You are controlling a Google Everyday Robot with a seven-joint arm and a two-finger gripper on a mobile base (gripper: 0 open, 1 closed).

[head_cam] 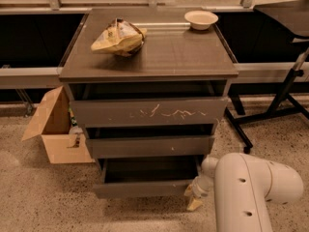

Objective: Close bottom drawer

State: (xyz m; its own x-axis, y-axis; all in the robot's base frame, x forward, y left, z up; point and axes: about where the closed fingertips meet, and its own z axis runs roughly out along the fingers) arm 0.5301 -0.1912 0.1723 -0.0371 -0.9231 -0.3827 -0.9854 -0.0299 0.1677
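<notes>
The bottom drawer [145, 188] is the lowest of three in the dark grey-brown cabinet [149, 52]. It stands pulled out, with its shallow dark box open to view above the slim plain front. My gripper [195, 197] is low at the drawer front's right end, close to or touching its corner. My white arm [251, 187] comes in from the lower right and hides the floor behind it. The middle drawer [149, 146] and the white-scratched top drawer [149, 112] sit above.
An open cardboard box [55, 129] stands on the speckled floor left of the cabinet. A crumpled snack bag [118, 36] and a white bowl [201, 19] lie on the cabinet top. A black stand's legs [270, 110] reach across the floor at right.
</notes>
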